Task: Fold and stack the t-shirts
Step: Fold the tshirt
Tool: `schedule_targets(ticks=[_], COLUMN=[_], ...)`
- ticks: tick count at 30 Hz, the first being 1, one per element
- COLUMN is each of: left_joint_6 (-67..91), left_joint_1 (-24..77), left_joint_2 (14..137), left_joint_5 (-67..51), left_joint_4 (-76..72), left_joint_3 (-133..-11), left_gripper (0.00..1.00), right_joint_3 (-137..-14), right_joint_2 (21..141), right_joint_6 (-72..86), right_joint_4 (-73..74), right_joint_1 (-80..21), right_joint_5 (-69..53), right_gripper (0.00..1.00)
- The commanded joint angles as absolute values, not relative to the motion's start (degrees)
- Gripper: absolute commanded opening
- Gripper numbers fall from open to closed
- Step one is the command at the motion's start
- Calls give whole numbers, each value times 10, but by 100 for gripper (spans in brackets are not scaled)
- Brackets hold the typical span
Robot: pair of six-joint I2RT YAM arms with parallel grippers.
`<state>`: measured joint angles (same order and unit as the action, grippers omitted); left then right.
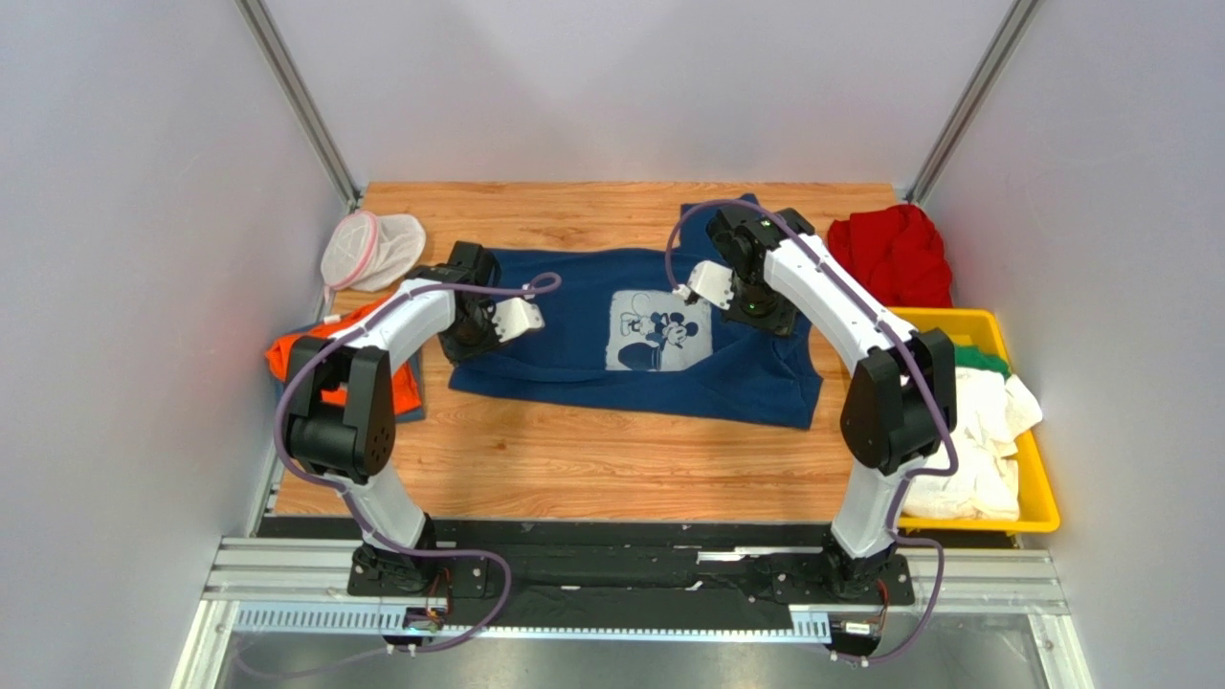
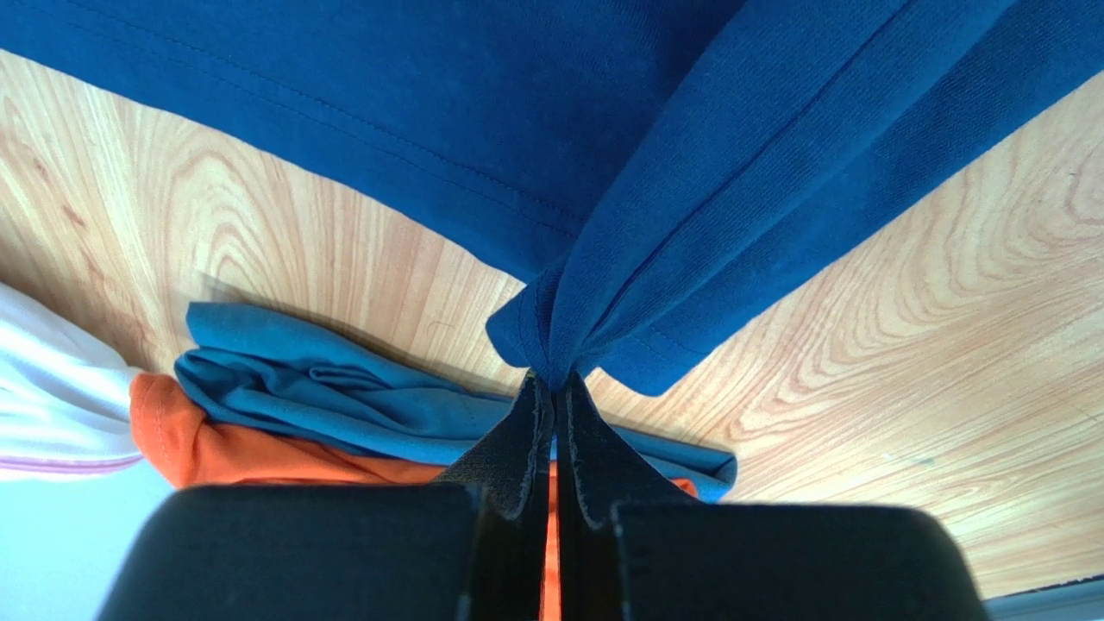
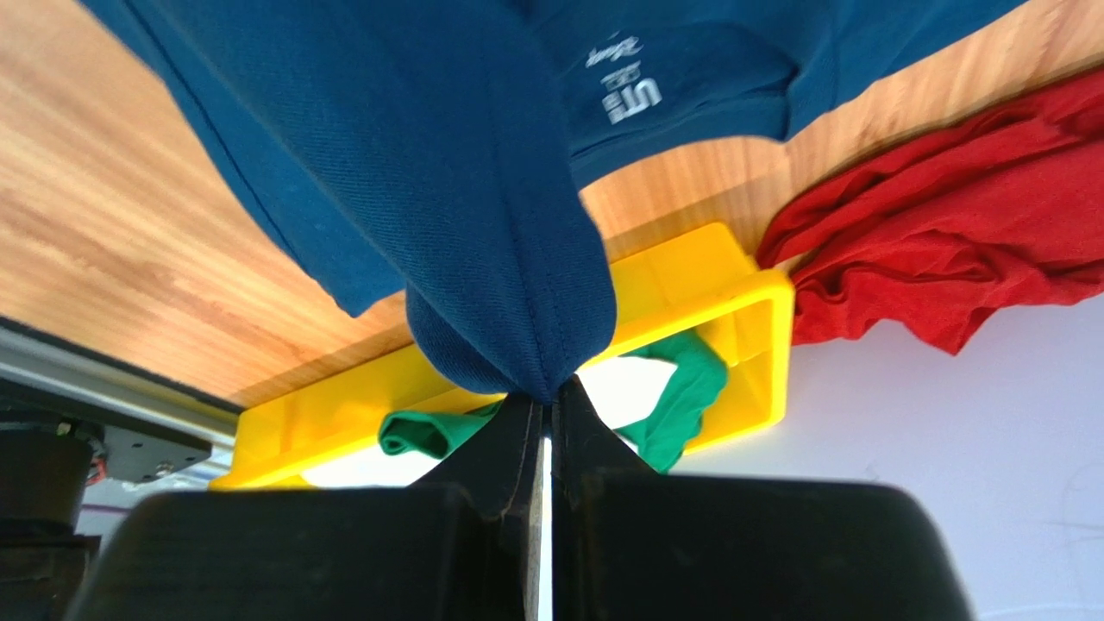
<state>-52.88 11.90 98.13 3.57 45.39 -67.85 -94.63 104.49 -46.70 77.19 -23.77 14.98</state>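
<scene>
Both arms are bolted at the near edge of the table (image 1: 575, 467). The left arm (image 1: 345, 409) rises to a bent elbow, and its pale forearm reaches forward and inward. The right arm (image 1: 895, 395) mirrors it, its forearm slanting away and to the left.

The navy t-shirt (image 1: 633, 371) lies spread across the middle of the table between the two wrists, with its pale Mickey Mouse print (image 1: 657, 330) facing up.

The left gripper (image 2: 552, 388) sits at the shirt's left edge. Its fingers are pressed together on a bunched pinch of navy hem, which is raised off the wood. The right gripper (image 3: 546, 399) is at the far right part of the shirt, near the collar. Its fingers are likewise clamped tight on a gathered fold of navy cloth that drapes up from the tips.

At the table's left edge lies the orange t-shirt (image 1: 295, 353), with a lighter blue cloth (image 2: 324, 388) underneath it. To the right, a yellow bin (image 1: 1044, 495) holds white t-shirts (image 1: 985, 452) spilling over its rim and a green t-shirt (image 1: 984, 359) behind them.

Farther back, a mesh pouch (image 1: 367, 247) rests at the far left corner. The red t-shirt (image 1: 895, 253) is heaped at the far right corner, just beyond the bin.
</scene>
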Motion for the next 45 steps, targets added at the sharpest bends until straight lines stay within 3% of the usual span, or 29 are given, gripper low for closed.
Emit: schedule_targets(ticks=[1, 17, 45], left_joint_6=[-542, -546, -531], left_joint_1=[114, 114, 114], left_joint_2=[983, 990, 1052], left_joint_5=[40, 49, 68], left_joint_4=[455, 462, 462], left_joint_3=[-697, -720, -774], left_gripper=[0, 0, 0], right_joint_3=[-1004, -1102, -1136], right_joint_2=[1074, 1150, 1218], right_joint_6=[-485, -502, -491], right_joint_4=[784, 781, 722], right_joint_1=[-235, -207, -178], right_joint_5=[171, 199, 201], right_gripper=[0, 0, 0])
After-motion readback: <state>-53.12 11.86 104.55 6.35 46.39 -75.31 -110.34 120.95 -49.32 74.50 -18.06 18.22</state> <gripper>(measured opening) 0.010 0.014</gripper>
